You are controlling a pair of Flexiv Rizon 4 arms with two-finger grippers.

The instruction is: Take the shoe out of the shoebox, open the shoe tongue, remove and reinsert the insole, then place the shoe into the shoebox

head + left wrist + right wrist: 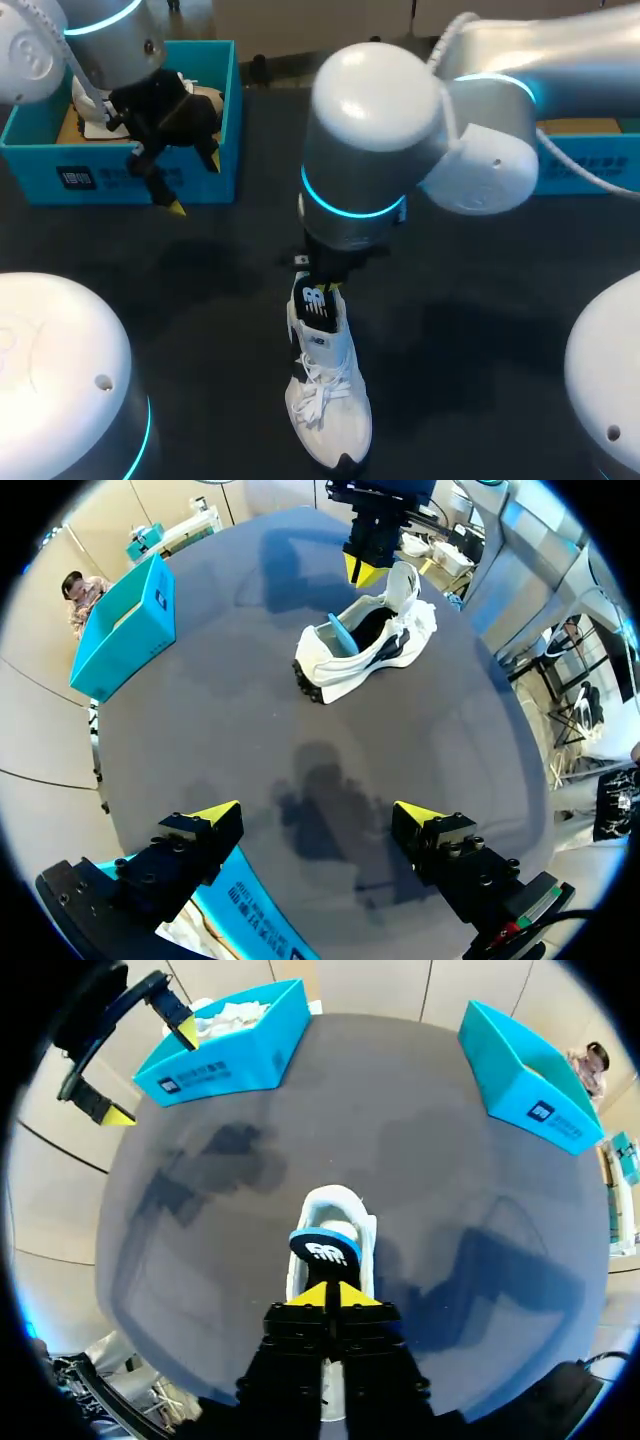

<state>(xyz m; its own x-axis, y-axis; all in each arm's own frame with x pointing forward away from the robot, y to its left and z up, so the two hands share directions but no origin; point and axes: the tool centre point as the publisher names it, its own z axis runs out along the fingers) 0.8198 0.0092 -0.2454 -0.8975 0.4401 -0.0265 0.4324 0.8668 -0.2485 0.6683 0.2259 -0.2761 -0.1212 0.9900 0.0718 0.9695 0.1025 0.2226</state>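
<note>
- My left jaws hung in the upper left of the head view, over the front wall of the box (120, 178). They stood wide open, the two yellow fingertips (215, 813) well apart with only bare counter (480, 330) ahead of them and nothing held.
- The box was teal and open-topped, with another white shoe inside it.
- A second box (592, 165), also teal, sat at the right edge of the head view, partly hidden behind my right arm (400, 140).
- The shoe (328, 405) was white and stood upright on its sole on the counter at lower centre, well apart from both boxes. Its toe pointed to the bottom edge, and the laces (318, 395) lay loose across its top.
- My right jaws were straight above the shoe's opening, pointing down. Their fingertips (310, 1295) were pressed together.
- A blue-edged black flap (325, 1248) with a logo stood up out of the opening, just ahead of those fingertips. I could not tell whether it was the tongue or the insole, nor whether the fingertips pinched its near edge.
</note>
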